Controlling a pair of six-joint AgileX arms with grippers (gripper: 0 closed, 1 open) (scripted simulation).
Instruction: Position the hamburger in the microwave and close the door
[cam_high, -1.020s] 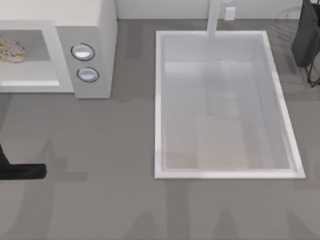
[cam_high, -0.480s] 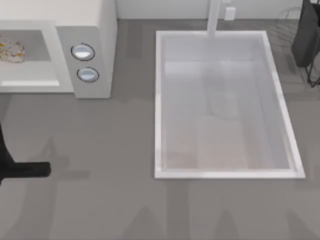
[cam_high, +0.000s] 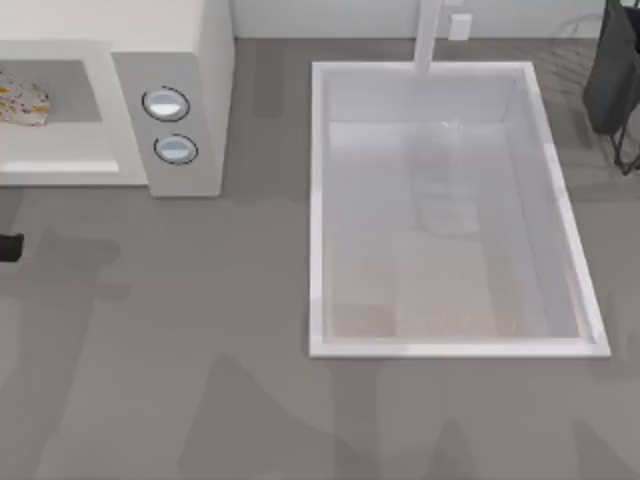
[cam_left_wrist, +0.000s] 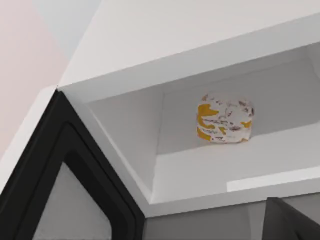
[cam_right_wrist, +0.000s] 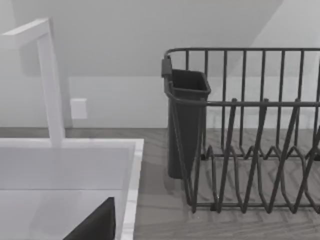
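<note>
Of the left gripper (cam_left_wrist: 286, 224), a dark corner at the edge of the left wrist view, just in front of the microwave's mouth; apart or together, cannot tell; nothing seen held; in the top view, a short black stub of the left arm (cam_high: 8, 245) at the table's far left edge, just ahead of the appliance. Straight beyond, the large boxy off-white microwave (cam_high: 190, 60) at the table's rear left, grey cavity open, with two round silver-blue knobs (cam_high: 165, 104) stacked on the side panel to the right of the cavity. Inside, resting on the cavity floor towards the back wall, the small roundish cream-tan hamburger with orange and brown speckles (cam_left_wrist: 225, 118), upright and touching neither side wall; from above, at the cavity's left part (cam_high: 20, 100). Swung wide open beside the cavity, the flat dark-framed door with its translucent grey window pane (cam_left_wrist: 60, 200), hinged on the side away from the knobs. Farther right on the table, well apart from the microwave, the white rectangular sink basin (cam_high: 316, 200) with a white faucet (cam_high: 428, 35) at its rear rim. Of the right gripper (cam_right_wrist: 95, 225), a dark wedge over the sink's corner near the far right; apart or together, cannot tell. Just beside that, the dark wire dish rack (cam_right_wrist: 250, 150) with a dark cutlery cup (cam_right_wrist: 186, 125) hung on its end.
</note>
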